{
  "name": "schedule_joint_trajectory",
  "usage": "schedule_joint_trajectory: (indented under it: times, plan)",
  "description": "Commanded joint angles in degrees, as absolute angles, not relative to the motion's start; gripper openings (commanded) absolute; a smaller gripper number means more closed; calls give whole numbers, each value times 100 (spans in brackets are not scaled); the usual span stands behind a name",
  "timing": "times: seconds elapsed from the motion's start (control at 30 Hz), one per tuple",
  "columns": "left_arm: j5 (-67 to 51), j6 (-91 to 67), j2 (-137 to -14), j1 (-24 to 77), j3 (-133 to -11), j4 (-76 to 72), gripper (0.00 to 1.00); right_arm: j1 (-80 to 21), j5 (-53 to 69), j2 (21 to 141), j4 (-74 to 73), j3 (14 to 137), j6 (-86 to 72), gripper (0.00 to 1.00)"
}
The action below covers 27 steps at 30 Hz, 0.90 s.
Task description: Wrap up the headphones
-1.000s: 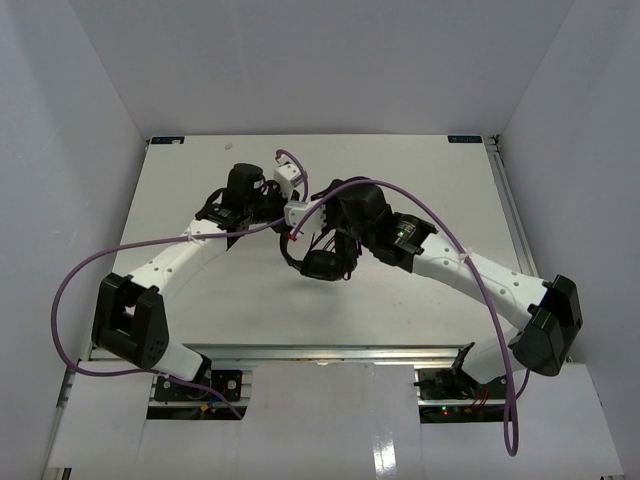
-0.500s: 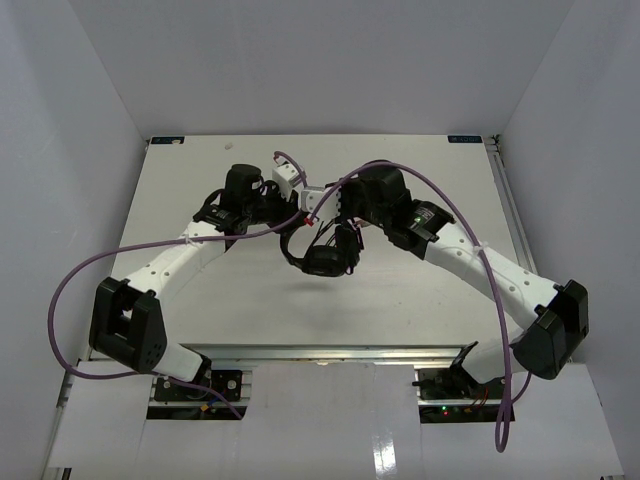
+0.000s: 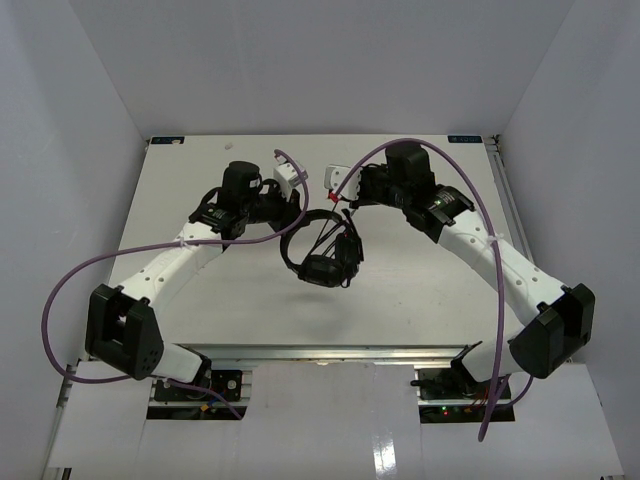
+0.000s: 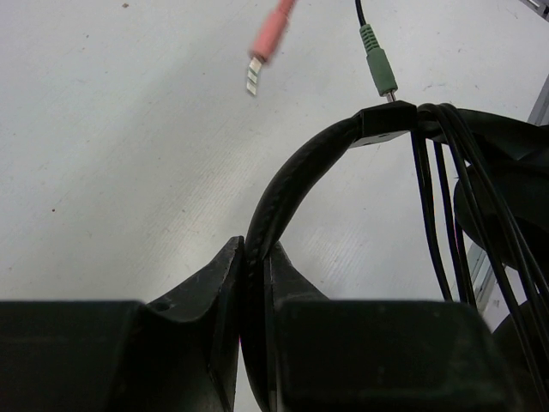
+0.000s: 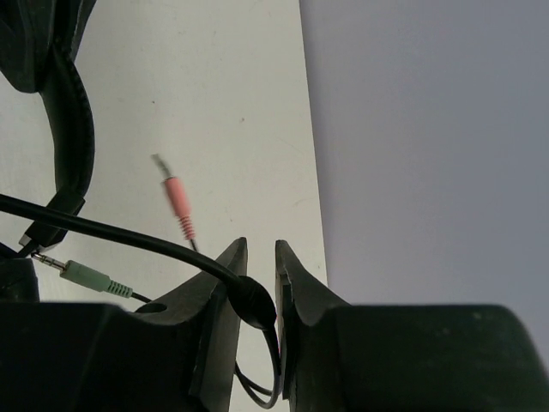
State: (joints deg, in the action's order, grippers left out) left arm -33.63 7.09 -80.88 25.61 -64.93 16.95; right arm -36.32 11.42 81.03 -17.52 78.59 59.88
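The headphones (image 3: 320, 262) are near the middle of the white surface (image 3: 200, 300), between the two arms. In the top view the left hand (image 3: 288, 207) is at about 10 o'clock from them and the right hand (image 3: 345, 200) at about 1 o'clock.

The left hand (image 4: 256, 257) is closed on the padded headband (image 4: 292, 176), which rises out of its fingers and curves toward 2 o'clock in that wrist view. Several strands of the thin black cable (image 4: 429, 206) pass over the headband just beside its black end piece and go down next to an ear cup (image 4: 506, 197).

The right hand (image 5: 257, 253) is pinched on the cable (image 5: 129, 236), which runs away from it toward 9 o'clock and makes a small loop under the fingers. The pink plug (image 5: 178, 206) and the green plug (image 5: 90, 277) are free in front of this hand, and the pink one looks blurred. From the left wrist both plugs, pink plug (image 4: 268, 39) and green plug (image 4: 377, 64), show at 12 o'clock over the bare surface (image 4: 103, 172)
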Motion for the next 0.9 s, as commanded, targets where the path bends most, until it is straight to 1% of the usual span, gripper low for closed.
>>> schedule_joint_trajectory:
  times: [0.0, 0.23, 0.43, 0.6, 0.67, 0.7, 0.77, 0.8, 0.87]
  plan:
    - [-3894, 641, -7690, 2584, -6771, 1775, 0, -3462, 1578, 8175, -1667, 8026, 5638, 25]
    - [-3963, 511, -7394, 2584, -6898, 1811, 0, -3158, 1931, 8400, -1643, 7937, 5136, 23]
    - [-4046, 328, -7186, 2584, -7091, 1802, 0, -3015, 2540, 8585, -1634, 7716, 4744, 23]
    - [-3773, 202, -7165, 2583, -7252, 1748, 0, -3005, 3089, 8640, -1591, 7611, 4485, 24]
    - [-3621, 179, -7211, 2576, -7288, 1717, 0, -2987, 3339, 8647, -1600, 7601, 4360, 29]
    - [-3514, 156, -7230, 2581, -7298, 1694, 0, -2983, 3414, 8643, -1600, 7597, 4322, 34]
    - [-3416, 132, -7294, 2584, -7312, 1602, 0, -2952, 3588, 8657, -1596, 7583, 4186, 49]
    - [-3373, 102, -7325, 2584, -7312, 1577, 0, -2945, 3662, 8657, -1584, 7577, 4131, 53]
    - [-3295, 97, -7355, 2584, -7317, 1546, 0, -2911, 3728, 8651, -1567, 7556, 4077, 55]
